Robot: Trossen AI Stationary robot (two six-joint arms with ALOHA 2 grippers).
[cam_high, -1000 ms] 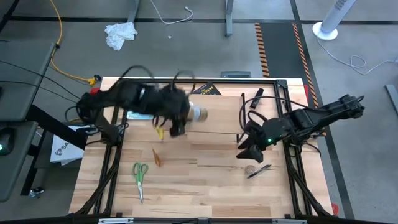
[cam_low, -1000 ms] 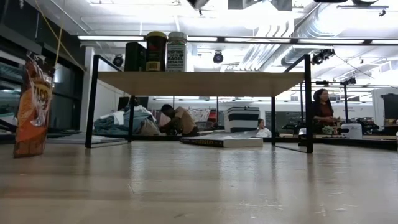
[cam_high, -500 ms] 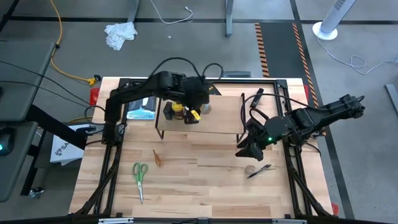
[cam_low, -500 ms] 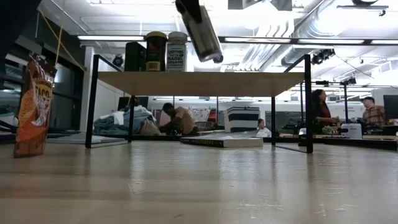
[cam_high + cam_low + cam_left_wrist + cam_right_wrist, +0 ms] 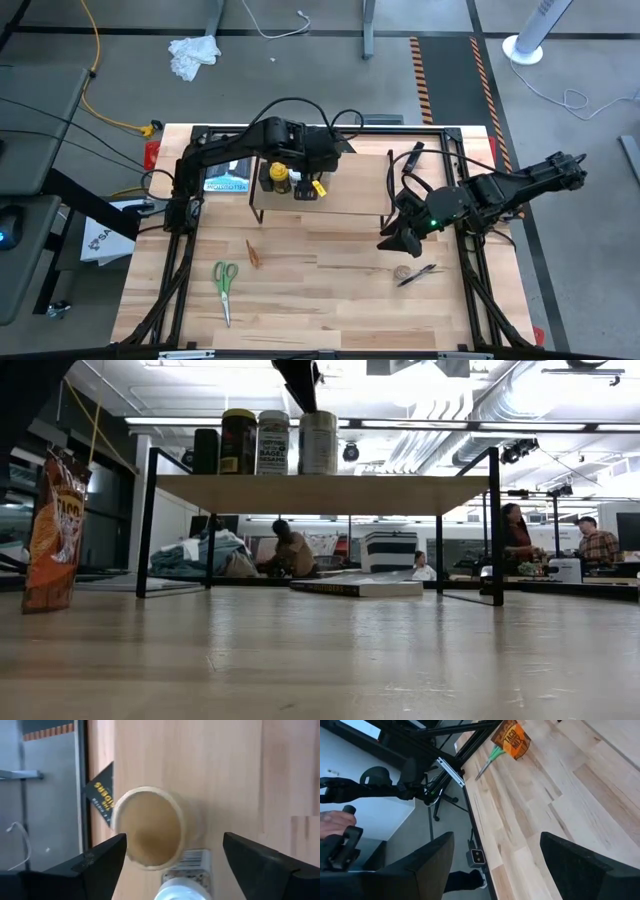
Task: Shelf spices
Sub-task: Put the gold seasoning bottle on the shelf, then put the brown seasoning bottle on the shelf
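Since a second ago the left arm has swung in over the shelf (image 5: pixel 320 492), and a third tall jar, the tan round jar (image 5: pixel 318 442), now stands upright on the shelf top beside the white-lidded jar (image 5: pixel 272 442) and the yellow-lidded jar (image 5: pixel 238 441), where only two tall jars and the small black tin (image 5: pixel 206 450) stood before. Directly above that new jar, the left gripper (image 5: pixel 172 852) has its jaws spread wide, with the left finger right at the jar's rim and clear space only on the right; it looks just released, set at the end of the row so the jars stay packed at one end of the shelf. Off the shelf's other end, the right gripper (image 5: pixel 398 240) hangs high over the table (image 5: pixel 320 300) with jaws wide and nothing between them, probably poised for the tiny brown jar (image 5: pixel 402 271) lying beside the black marker (image 5: pixel 418 274). Well clear of the shelf, towards the table's near-left part, the orange-brown packet (image 5: pixel 52 530) stands upright near the green-handled scissors (image 5: pixel 225 283), not yet shelved.
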